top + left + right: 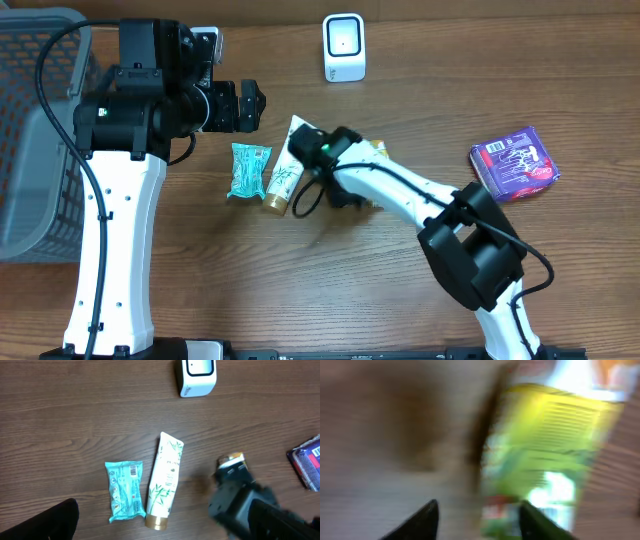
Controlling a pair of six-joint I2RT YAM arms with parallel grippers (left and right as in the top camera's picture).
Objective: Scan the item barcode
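The white barcode scanner (344,47) stands at the table's far edge and also shows in the left wrist view, scanner (196,377). The item, a yellow-green packet (555,445), fills the blurred right wrist view just ahead of my right gripper (477,520). Its fingers are apart and clamp nothing. From overhead only the packet's ends (377,149) peek out from under the right arm, whose gripper (345,192) is reached across to mid-table. My left gripper (248,106) hovers open and empty at the back left, above the table.
A teal wipes packet (247,170) and a white tube with a gold cap (284,178) lie side by side left of the right gripper. A purple package (514,163) sits at the right. A grey basket (35,150) stands at the left edge.
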